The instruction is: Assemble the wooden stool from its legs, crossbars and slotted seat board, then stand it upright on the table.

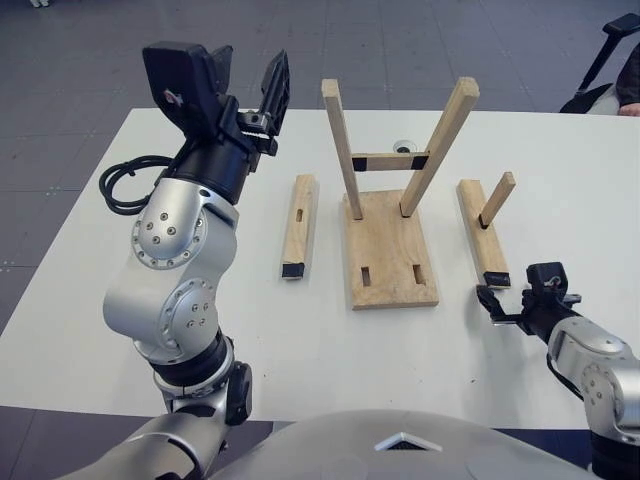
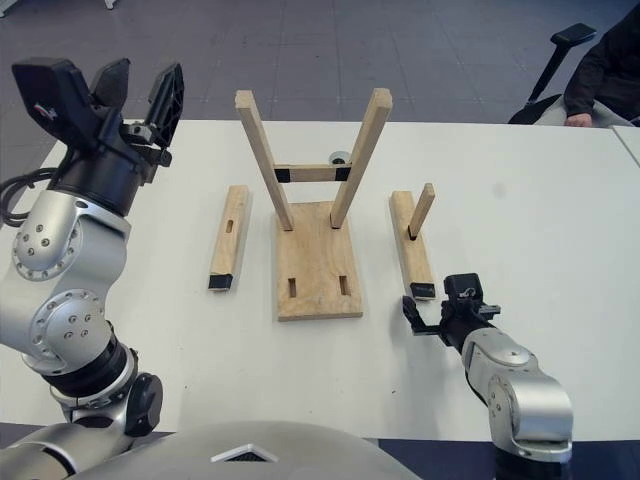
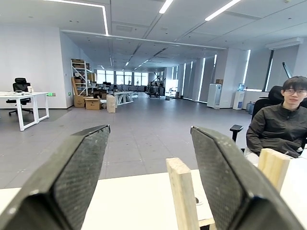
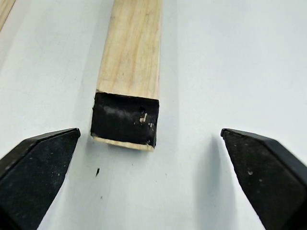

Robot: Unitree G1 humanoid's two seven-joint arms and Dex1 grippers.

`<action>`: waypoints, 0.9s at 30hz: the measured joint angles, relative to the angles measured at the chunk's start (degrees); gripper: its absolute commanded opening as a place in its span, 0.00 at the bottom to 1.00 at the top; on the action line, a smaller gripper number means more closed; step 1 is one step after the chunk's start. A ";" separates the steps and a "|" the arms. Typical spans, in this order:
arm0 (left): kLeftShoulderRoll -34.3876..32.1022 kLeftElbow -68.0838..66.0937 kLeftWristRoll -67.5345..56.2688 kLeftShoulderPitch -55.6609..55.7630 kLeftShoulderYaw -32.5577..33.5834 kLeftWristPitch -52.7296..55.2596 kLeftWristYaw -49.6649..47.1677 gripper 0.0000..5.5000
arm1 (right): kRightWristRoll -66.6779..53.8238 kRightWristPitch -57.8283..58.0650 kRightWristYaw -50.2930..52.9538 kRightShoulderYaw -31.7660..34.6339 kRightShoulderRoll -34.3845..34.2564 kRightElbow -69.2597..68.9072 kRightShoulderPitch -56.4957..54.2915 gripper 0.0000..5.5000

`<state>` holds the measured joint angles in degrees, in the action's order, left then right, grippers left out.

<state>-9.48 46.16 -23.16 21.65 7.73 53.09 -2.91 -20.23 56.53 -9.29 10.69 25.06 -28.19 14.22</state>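
seat board [image 1: 392, 262] mid-table, loose legs [image 1: 299, 225] flanking, cable [image 1: 118, 185] at left

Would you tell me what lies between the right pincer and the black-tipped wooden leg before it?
Only bare white table, shown in the right wrist view.

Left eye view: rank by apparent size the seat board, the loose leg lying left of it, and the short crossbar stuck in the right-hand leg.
Largest: seat board.
Then: loose leg.
Smallest: short crossbar.
Similar depth, so the order holds.
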 measured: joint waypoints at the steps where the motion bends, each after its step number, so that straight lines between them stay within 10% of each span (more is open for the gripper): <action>1: 0.00 -0.13 -0.26 0.12 -0.09 0.00 0.00 0.57 | 0.06 -1.31 -0.44 -0.34 -0.35 3.00 -1.87 0.99; 8: 0.01 -1.97 -0.75 1.36 -0.41 0.00 0.35 0.57 | 3.80 -9.75 -1.37 -2.66 -1.96 22.20 -16.13 0.90; 23: 0.66 -2.46 -0.51 1.74 -0.87 -0.92 0.85 0.57 | 3.09 -7.00 -13.39 -6.05 6.62 20.32 -15.07 0.39; 27: 0.69 -2.49 -0.33 1.74 -0.87 -1.34 0.85 0.57 | 3.09 -7.09 -15.04 -6.04 7.19 22.70 -16.58 0.38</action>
<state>-8.79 43.67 -23.49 23.39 6.86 51.75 -2.06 -17.14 49.44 -24.33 4.65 32.25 -5.49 -2.36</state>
